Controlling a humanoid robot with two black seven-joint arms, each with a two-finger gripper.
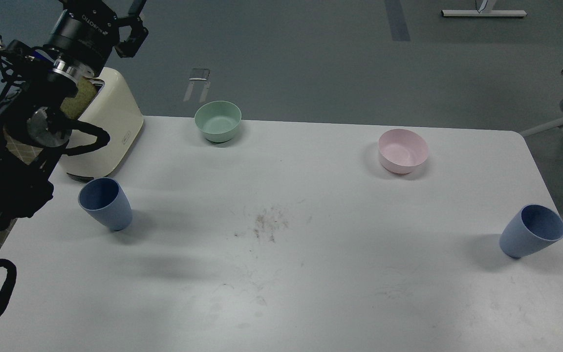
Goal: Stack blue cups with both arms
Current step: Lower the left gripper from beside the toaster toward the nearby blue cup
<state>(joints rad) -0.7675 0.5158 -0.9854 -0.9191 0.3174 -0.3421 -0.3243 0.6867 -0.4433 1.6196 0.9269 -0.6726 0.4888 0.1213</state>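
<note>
While both blue cups stand upright and well apart, nothing of the stacking has begun: the left blue cup (pixel 106 203) sits near the left edge of the tabletop (pixel 281 274), just in front of a cream toaster (pixel 110 132), and the right blue cup (pixel 531 237) sits close to the right edge. The left hand (pixel 132 27) is raised high above the far-left corner, over the toaster, its two fingers spread apart and holding nothing. The right hand is out of view; only a dark sliver shows at the right border, so its state cannot be told. The step in hand looks like the first reach. To do it well, the left arm should come down clear of the toaster and take its cup by the wall near the rim, keeping it upright. The right arm should do the same with its own cup, and the two should meet over the bare middle of the tabletop, away from the green bowl (pixel 218 121) and pink bowl (pixel 402 150) near the far edge.
</note>
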